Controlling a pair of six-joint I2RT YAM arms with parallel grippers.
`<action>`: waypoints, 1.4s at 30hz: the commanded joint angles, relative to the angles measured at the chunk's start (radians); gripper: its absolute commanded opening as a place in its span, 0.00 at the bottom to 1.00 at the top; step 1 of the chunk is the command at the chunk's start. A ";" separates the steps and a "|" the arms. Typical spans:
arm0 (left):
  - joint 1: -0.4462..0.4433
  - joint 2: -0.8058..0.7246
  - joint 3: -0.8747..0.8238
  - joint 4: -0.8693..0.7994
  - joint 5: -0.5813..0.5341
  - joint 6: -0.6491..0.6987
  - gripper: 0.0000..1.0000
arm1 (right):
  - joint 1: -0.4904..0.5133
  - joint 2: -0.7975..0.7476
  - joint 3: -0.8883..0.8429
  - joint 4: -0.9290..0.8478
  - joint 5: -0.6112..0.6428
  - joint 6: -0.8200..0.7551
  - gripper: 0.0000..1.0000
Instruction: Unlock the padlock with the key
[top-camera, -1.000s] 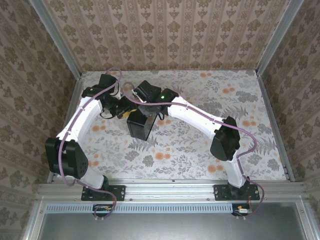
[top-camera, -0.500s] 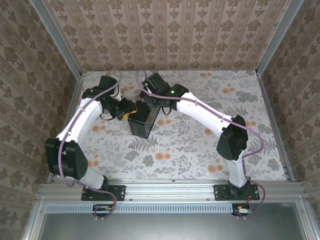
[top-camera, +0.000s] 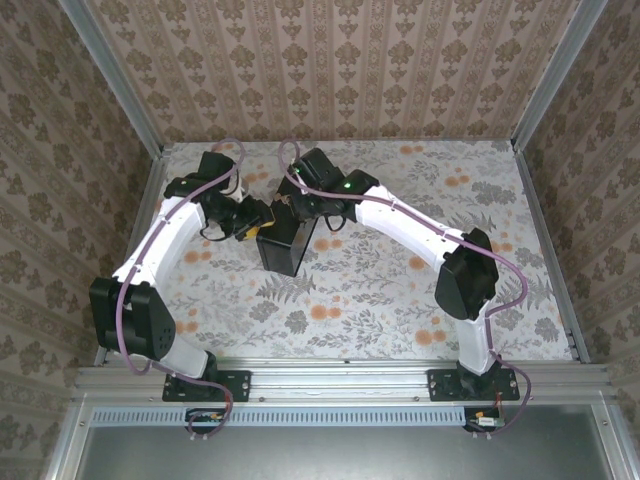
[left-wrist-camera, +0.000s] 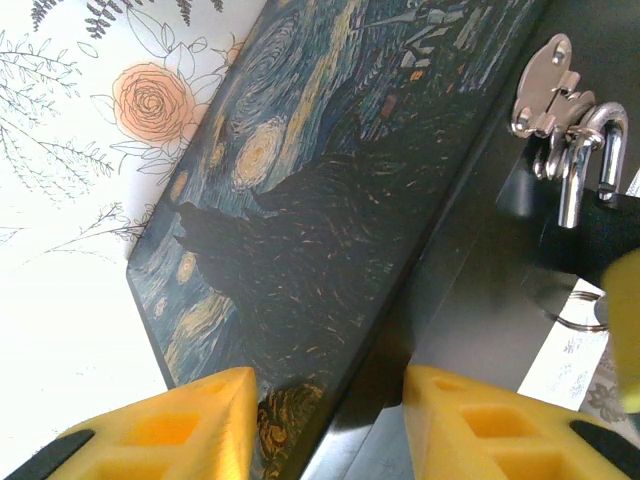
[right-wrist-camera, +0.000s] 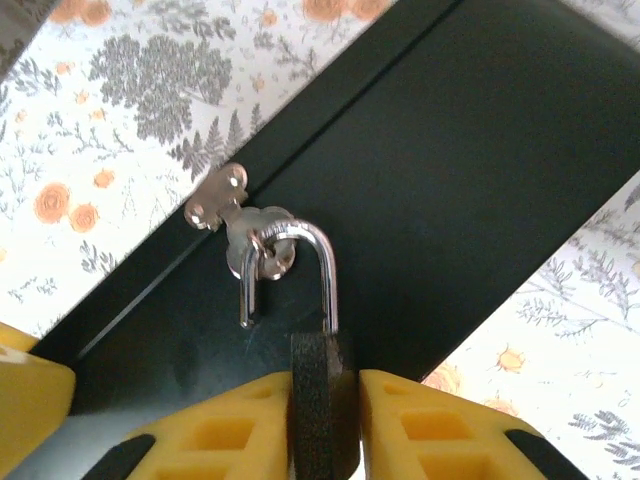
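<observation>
Top view: find the black box left of centre on the flowered tabletop, both arms bent in over its upper end. Place the left gripper at the box's upper left corner and the right gripper just above its top edge.

Right wrist view: see the padlock at bottom centre, its dark textured body pinched tight between the right gripper's yellow fingers, no gap on either side. Follow the steel shackle up through the hasp on the box's black face at centre frame. Note one shackle leg entering the body, the other ending bare just left of it.

Left wrist view: find the left gripper's yellow fingers along the bottom edge, partway apart, with the edge of the box's blue-and-yellow painted lid lying in the gap. Cannot tell pinching from mere straddling. Spot hasp and shackle again at upper right, with a thin wire ring and the white patterned tabletop at the right edge below them.
</observation>
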 joint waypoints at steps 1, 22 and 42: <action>-0.006 -0.026 -0.003 -0.016 0.014 -0.007 0.43 | 0.002 0.022 -0.014 -0.033 -0.014 0.002 0.13; -0.120 -0.039 -0.063 0.048 0.079 -0.091 0.42 | 0.010 0.071 0.047 0.081 0.223 0.364 0.00; -0.084 -0.033 0.025 0.006 0.123 0.017 0.48 | -0.062 -0.026 -0.033 0.292 0.150 0.444 0.08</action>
